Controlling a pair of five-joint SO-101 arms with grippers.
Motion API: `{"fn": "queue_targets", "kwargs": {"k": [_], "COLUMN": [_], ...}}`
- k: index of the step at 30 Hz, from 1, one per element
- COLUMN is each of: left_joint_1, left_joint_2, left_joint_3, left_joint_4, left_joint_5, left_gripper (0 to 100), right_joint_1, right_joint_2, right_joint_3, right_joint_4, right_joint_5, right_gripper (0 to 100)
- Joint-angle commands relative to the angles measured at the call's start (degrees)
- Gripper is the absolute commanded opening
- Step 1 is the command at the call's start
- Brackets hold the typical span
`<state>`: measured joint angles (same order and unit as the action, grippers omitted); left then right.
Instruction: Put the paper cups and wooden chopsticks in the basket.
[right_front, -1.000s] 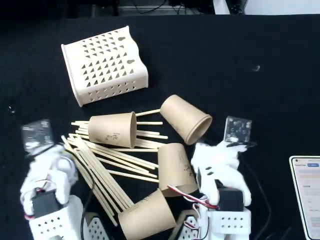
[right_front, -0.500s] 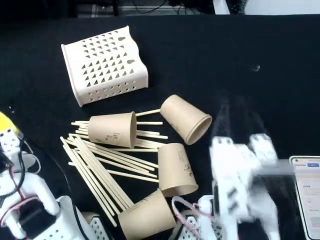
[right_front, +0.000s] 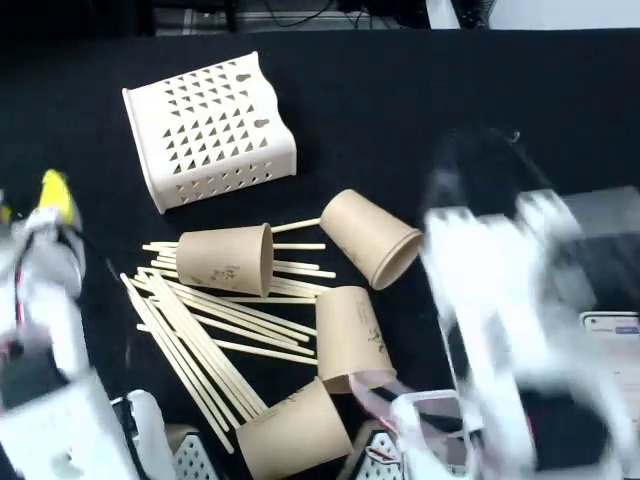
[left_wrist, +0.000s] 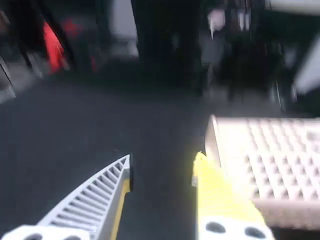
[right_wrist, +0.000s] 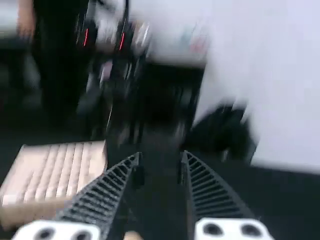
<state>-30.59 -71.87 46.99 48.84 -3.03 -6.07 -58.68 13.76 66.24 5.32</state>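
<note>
Above the table (right_front: 420, 100), left hand (left_wrist: 162, 160) and right hand (right_wrist: 160, 156) gape empty; paper cups (right_front: 225, 258) bear illegible print.

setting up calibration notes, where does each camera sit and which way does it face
High view: fixed above the black table, looking down on white perforated plastic basket, brown paper cups, wooden chopsticks; left arm and right arm at the near edge.
Left wrist view: on the left wrist, facing across the table toward the room; own open grey-and-yellow pincer.
Right wrist view: on the right wrist, facing the room likewise; own open black pincer.
Shared: all three show the basket.
</note>
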Motion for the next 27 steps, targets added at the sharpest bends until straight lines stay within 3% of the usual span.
{"fn": "queue_targets", "kwargs": {"k": [1,8,15,21,27], "left_joint_1": [4.18,7.96,12.62,12.00,5.49], "left_joint_2": [25.49,54.95,72.44,81.85,86.24], "left_joint_3": [-11.56,-32.04,-48.04,-52.09,-51.65], "left_joint_4": [0.62,0.70,0.70,0.70,0.70], "left_joint_5": [0.35,2.81,2.99,2.81,2.99], "left_gripper": [24,24,24,24,24], "right_joint_1": [-1.67,-1.58,-1.67,-1.67,-5.10], "right_joint_2": [14.11,27.38,31.87,32.48,32.57], "right_joint_3": [1.45,17.01,31.78,35.12,35.65], "right_joint_4": [-2.11,-16.79,-34.29,-38.07,-37.71], "right_joint_5": [0.18,0.18,0.44,0.44,0.62], "right_gripper": [12.5,12.5,12.4,12.4,12.4]}}
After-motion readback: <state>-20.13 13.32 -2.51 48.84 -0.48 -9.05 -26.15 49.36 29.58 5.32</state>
